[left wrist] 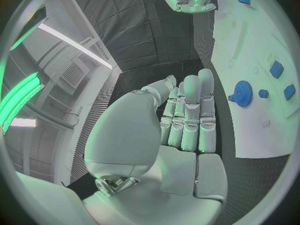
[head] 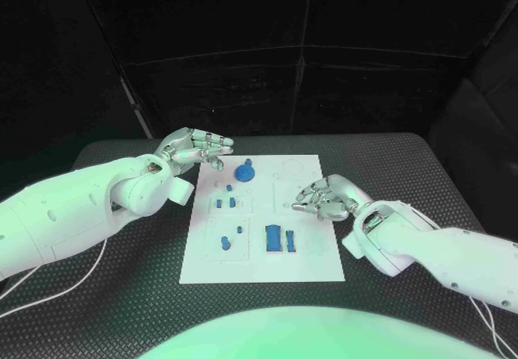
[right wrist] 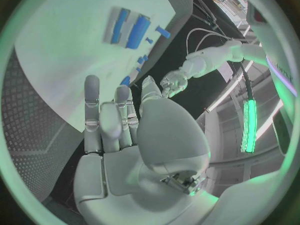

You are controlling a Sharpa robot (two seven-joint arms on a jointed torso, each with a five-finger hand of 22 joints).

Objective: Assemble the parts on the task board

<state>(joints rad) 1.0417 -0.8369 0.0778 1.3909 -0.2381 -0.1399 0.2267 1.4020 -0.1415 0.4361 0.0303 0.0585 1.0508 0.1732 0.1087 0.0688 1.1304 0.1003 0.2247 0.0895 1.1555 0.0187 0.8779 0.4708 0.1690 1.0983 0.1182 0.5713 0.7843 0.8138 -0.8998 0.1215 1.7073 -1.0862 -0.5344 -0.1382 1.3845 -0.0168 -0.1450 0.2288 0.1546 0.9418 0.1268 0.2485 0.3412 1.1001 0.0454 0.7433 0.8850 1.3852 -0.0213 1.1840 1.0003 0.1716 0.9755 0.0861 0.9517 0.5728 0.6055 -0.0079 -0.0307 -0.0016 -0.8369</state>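
Note:
The white task board [head: 313, 258] lies in the middle of the table. On it are a blue gear [head: 246, 173] near the far end, small blue parts [head: 224, 202] down the left side, and two long blue blocks [head: 273, 238] near the front. My left hand [head: 194, 147] hovers over the board's far left corner, fingers straight and holding nothing; its wrist view shows the gear [left wrist: 240, 92] beside its fingertips. At the board's right edge my right hand [head: 324, 198] also holds nothing, and the blue blocks [right wrist: 137, 31] lie beyond its fingers.
The black ribbed table [head: 410, 172] surrounds the board on all sides. White cables [head: 65, 280] trail over the table at the front left, under my left arm.

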